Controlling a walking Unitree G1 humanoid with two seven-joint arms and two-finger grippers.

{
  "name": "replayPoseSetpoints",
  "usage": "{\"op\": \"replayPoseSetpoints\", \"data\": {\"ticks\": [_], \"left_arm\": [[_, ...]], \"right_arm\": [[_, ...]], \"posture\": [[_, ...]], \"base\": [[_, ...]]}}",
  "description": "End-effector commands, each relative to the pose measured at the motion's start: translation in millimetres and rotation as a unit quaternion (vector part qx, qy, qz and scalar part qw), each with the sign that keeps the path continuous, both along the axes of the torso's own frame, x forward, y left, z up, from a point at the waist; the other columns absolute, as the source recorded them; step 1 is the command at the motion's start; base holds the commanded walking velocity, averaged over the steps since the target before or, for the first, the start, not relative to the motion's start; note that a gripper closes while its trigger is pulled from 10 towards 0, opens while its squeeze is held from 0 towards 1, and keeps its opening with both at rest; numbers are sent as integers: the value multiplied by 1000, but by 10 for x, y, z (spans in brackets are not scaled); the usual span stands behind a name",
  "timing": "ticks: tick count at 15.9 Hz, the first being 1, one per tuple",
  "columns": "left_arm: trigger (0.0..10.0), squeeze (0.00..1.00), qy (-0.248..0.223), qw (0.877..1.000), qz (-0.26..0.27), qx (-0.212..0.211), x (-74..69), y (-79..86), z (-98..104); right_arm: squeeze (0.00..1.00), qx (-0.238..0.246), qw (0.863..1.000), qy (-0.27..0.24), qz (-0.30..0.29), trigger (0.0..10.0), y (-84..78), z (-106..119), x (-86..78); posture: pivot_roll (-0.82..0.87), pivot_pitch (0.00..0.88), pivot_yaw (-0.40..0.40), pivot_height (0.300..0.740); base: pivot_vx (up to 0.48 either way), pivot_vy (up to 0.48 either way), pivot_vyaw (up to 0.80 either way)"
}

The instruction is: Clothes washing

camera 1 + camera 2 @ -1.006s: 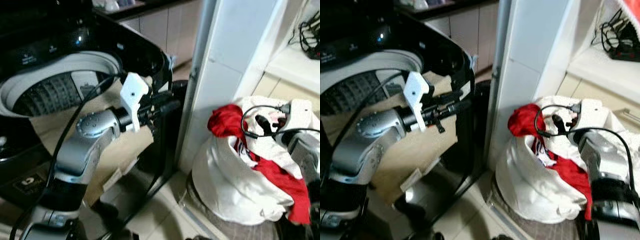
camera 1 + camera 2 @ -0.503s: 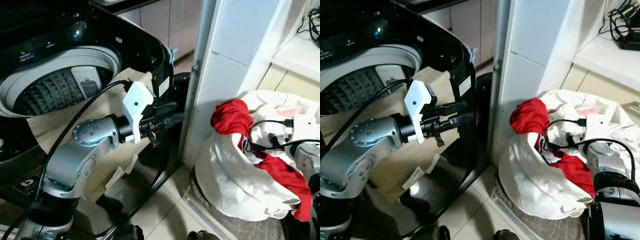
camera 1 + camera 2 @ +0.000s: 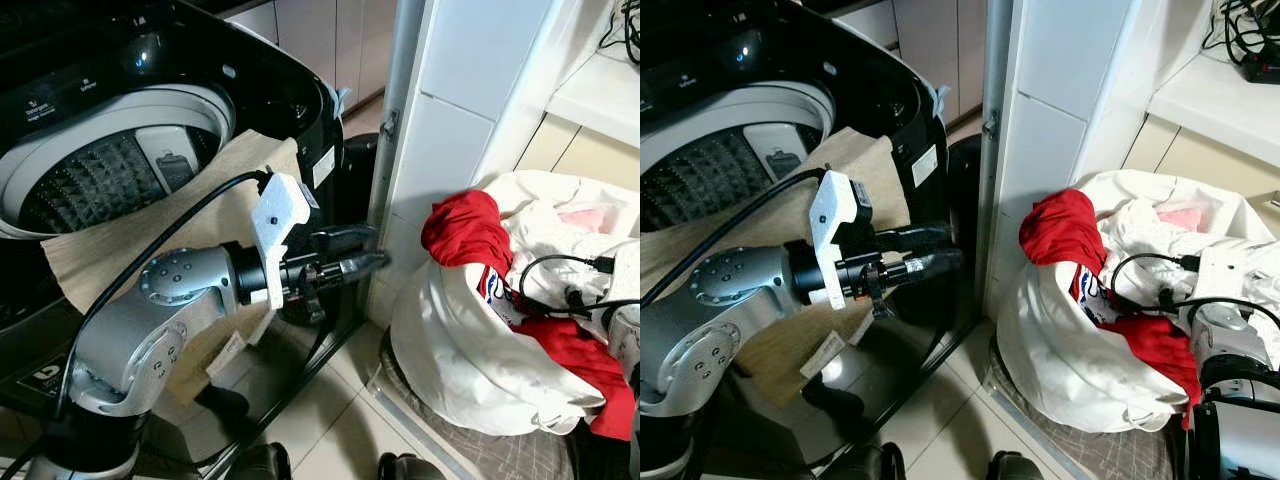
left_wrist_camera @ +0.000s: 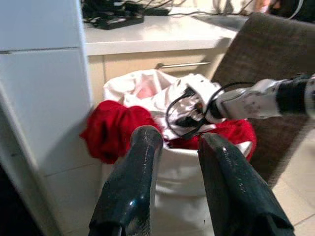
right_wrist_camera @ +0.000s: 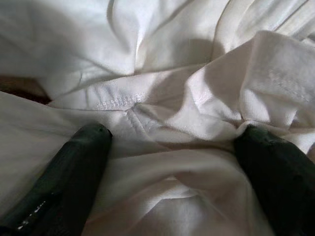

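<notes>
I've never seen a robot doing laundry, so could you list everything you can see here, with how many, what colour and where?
Washing machine: one, black, lid open, on the robot's left.
Beige cloth: one, draped over the machine's front edge.
Laundry basket: one, white, on a chair to the right.
Red garment: one, hanging over the basket's rim.
White clothes: a heap, in the basket.
Left gripper: black fingers slightly apart, pointing at the basket.
Right gripper: open, pressed into the white clothes.

Head stereo pair aimed forward and down; washing machine (image 3: 120, 160) and laundry bag (image 3: 1090, 360) shared by both eyes. Left wrist view directed along fingers (image 4: 130, 191) toward bag from afar. Right wrist view pressed close against white cloth (image 5: 162, 98).
</notes>
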State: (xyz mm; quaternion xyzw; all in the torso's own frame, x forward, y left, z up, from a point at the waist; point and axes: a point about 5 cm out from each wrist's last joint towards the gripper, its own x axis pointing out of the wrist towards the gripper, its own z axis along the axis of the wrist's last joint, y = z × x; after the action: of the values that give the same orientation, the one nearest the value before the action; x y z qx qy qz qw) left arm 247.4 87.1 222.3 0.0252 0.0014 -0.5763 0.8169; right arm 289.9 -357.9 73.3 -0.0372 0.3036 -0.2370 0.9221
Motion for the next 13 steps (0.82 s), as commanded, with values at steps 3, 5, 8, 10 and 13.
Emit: {"op": "replayPoseSetpoints", "data": {"ticks": [3, 5, 8, 10, 13], "left_arm": [[10000, 0, 14, 999, -52, 6, -125, -16, 6], [10000, 0, 15, 998, -60, 8, -151, -19, 7], [10000, 0, 15, 998, -55, 12, -141, -16, -1], [10000, 0, 14, 998, -52, 11, -128, -10, 2], [10000, 0, 14, 999, -51, 11, -121, -14, 0]], "right_arm": [[0, 22, 1000, 5, -13, 0, -7, -44, -35], [0, 22, 1000, 3, -10, 0, 0, -30, -18], [0, 23, 1000, -4, -10, 0, -5, 1, 4], [0, 24, 1000, -10, -11, 0, -12, 17, 11], [0, 27, 999, -15, -11, 0, -13, 25, 16]], "posture": [[24, 138, 61, 740], [21, 131, 57, 740], [19, 126, 55, 740], [14, 120, 53, 740], [9, 114, 53, 740]], "base": [[0, 0, 0], [0, 0, 0], [0, 0, 0], [0, 0, 0], [0, 0, 0]]}}
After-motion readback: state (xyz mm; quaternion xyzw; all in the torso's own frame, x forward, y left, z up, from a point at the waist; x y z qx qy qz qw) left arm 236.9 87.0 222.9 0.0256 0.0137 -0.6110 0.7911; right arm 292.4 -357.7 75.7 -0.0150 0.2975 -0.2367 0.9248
